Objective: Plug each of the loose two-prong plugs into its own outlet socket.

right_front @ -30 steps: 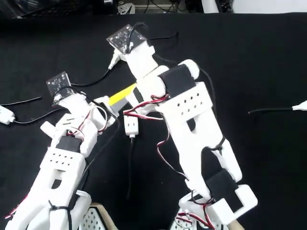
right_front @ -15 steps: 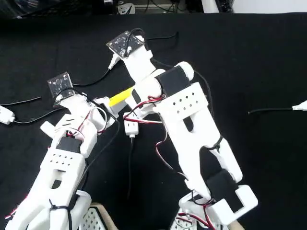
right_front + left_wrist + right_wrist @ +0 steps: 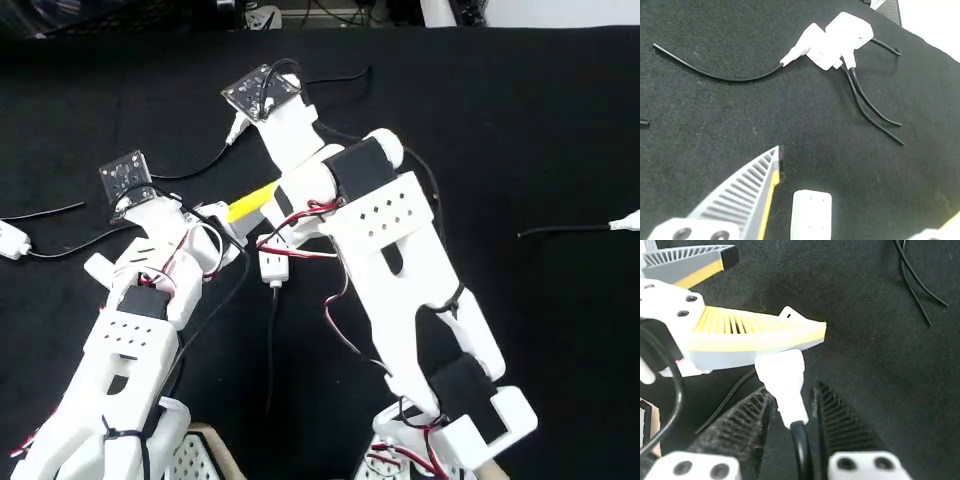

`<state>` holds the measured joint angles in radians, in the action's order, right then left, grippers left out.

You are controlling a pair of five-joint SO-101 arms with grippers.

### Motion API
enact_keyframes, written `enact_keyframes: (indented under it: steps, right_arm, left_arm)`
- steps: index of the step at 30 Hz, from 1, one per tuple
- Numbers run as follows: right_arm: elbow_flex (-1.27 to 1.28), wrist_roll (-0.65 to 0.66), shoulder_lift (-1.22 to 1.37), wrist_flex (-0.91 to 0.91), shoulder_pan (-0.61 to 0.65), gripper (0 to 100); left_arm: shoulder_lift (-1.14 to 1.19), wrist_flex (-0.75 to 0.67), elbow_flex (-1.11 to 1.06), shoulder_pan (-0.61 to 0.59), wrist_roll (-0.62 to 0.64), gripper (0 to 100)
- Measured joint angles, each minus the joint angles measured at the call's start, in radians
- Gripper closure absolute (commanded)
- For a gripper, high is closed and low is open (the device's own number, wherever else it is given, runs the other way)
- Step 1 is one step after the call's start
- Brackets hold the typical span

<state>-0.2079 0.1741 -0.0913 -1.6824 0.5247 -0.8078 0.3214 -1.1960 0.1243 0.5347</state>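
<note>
A white cabled connector (image 3: 782,372) lies on the black cloth; its end face (image 3: 811,215) has two small holes, like an outlet socket. My right gripper (image 3: 791,390), with black ribbed fingers (image 3: 742,432), is shut on another white plug just above its black cable. In the high view the connector (image 3: 272,263) lies under the right arm. My left gripper (image 3: 777,290) stands open right over the same connector. One yellow-padded finger (image 3: 760,335) lies across the connector's front end, the other finger (image 3: 695,262) farther off. Its yellow finger (image 3: 252,200) pokes out between the arms.
A white plug-and-socket pair (image 3: 832,37) with black cables lies farther back on the cloth (image 3: 237,125). One loose white piece (image 3: 12,240) lies at the far left, another (image 3: 625,222) at the far right. The two-holed connector's cable (image 3: 270,340) trails toward the arms' bases.
The right arm's wrist has shifted slightly to the left. The left arm has kept still.
</note>
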Motion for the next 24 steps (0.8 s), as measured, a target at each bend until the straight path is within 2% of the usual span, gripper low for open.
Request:
enact_keyframes:
  steps: [24]
  right_arm:
    - [0.002, 0.000, 0.000, 0.018, 0.035, 89.9]
  left_arm:
    - [0.000, 0.000, 0.002, -0.002, 0.000, 46]
